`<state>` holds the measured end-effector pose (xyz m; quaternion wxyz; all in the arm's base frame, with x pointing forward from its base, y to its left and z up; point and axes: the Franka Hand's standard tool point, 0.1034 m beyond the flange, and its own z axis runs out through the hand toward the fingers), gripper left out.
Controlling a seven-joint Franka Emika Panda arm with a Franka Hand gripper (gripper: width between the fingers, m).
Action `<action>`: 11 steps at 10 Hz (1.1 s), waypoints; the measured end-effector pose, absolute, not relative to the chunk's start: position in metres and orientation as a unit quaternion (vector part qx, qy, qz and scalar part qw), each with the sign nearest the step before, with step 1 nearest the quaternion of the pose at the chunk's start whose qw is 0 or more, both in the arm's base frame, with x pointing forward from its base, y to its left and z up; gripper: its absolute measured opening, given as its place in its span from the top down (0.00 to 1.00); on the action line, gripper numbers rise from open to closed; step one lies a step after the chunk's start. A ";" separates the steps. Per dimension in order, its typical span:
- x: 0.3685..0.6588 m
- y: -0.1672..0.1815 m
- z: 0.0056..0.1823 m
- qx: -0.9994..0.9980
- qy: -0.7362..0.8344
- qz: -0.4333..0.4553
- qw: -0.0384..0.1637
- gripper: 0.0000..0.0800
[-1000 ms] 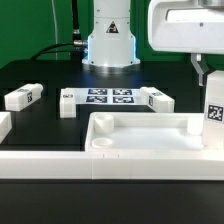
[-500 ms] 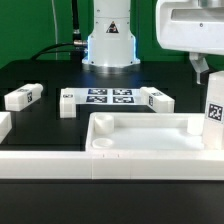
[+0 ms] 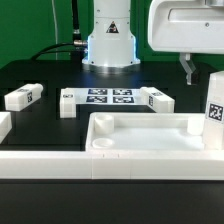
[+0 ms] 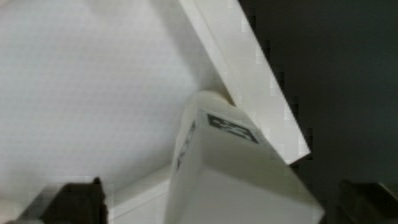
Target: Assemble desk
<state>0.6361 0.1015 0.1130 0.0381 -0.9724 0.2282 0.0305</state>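
Observation:
The white desk top (image 3: 150, 126) lies tray side up behind the long front rail. One white leg (image 3: 213, 106) stands upright at its corner on the exterior view's right, tag facing the camera. My gripper (image 3: 198, 70) hangs just above that leg; one black finger (image 3: 187, 67) shows beside the leg top. In the wrist view the leg (image 4: 228, 150) rises between my two dark fingertips (image 4: 71, 203), with a gap on each side, and the gripper (image 4: 217, 206) is open. Three more legs lie flat behind the desk top (image 3: 22, 97), (image 3: 68, 102), (image 3: 158, 100).
The marker board (image 3: 110, 97) lies flat between the loose legs. The robot base (image 3: 108, 45) stands behind it. A long low white rail (image 3: 90, 166) runs along the front. Another white piece (image 3: 4, 125) sits at the left edge.
My gripper has opened wider, so the black finger now stands farther from the upright leg. The leg and the other parts have not moved.

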 end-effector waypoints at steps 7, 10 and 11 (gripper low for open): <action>0.636 0.105 0.111 -0.996 -0.086 0.013 0.009 0.19; 0.636 0.104 0.112 -0.980 -0.197 0.012 0.008 0.19; 0.636 0.104 0.112 -0.975 -0.221 0.011 0.009 0.19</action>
